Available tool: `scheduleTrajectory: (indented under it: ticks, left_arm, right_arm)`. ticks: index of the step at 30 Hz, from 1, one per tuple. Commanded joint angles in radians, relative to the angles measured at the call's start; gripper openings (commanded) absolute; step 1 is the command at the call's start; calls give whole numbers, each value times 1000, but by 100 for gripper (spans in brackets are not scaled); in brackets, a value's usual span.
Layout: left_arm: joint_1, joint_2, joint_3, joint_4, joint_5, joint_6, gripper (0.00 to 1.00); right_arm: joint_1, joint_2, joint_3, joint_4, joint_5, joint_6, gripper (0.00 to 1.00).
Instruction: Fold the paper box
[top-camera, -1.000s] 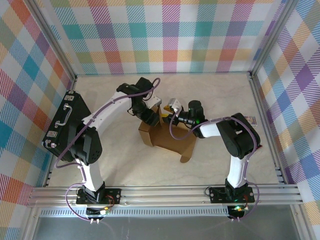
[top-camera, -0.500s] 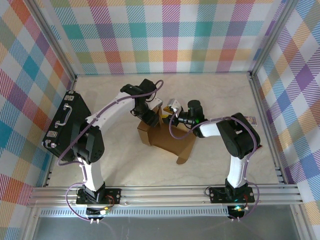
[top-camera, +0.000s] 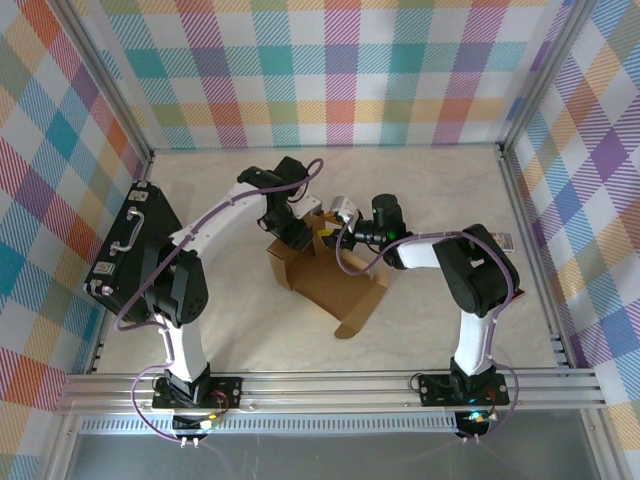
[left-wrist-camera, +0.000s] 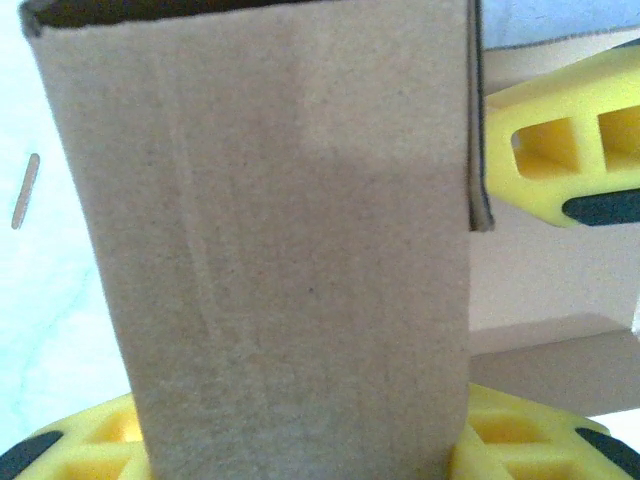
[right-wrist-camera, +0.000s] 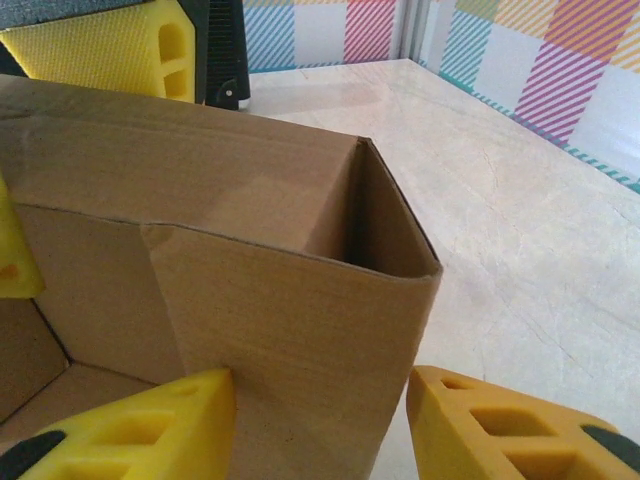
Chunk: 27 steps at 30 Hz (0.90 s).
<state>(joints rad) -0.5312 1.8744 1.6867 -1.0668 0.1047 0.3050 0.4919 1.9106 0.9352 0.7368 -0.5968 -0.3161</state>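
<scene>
Count: one paper box (top-camera: 330, 280) (brown); left tool (left-wrist-camera: 300, 440) clasps it, right tool (right-wrist-camera: 315, 400) straddles, released.

Both arms are reached inward, hands nearly met.
The left arm (top-camera: 215, 215) is arched over with the left hand (top-camera: 298, 238) pointed down; the right hand (top-camera: 328, 232) is held level, its fingers (right-wrist-camera: 130, 430) set apart.

paper box (top-camera: 318, 272) shifted left, loose flap (top-camera: 360, 312) swung twd near edge.

L gripper (left-wrist-camera: 300, 452) half hidden behind paper box (left-wrist-camera: 280, 230), box top+btm cropped
</scene>
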Motion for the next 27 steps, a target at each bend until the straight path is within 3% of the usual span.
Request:
scheduleTrajectory:
  ticks: [1,14,27]
  left_arm:
    - [2,-54,-13,-11,75,17,46]
    - [40,-113,-30,10,209,-5,50]
    - [44,-110,-41,39,248,-26,51]
  right_arm:
    - [6,22,18,-3,-26,-26,49]
    - [7,19,-18,59,-70,-55,49]
    - [9,39,-13,116,-97,-7,49]
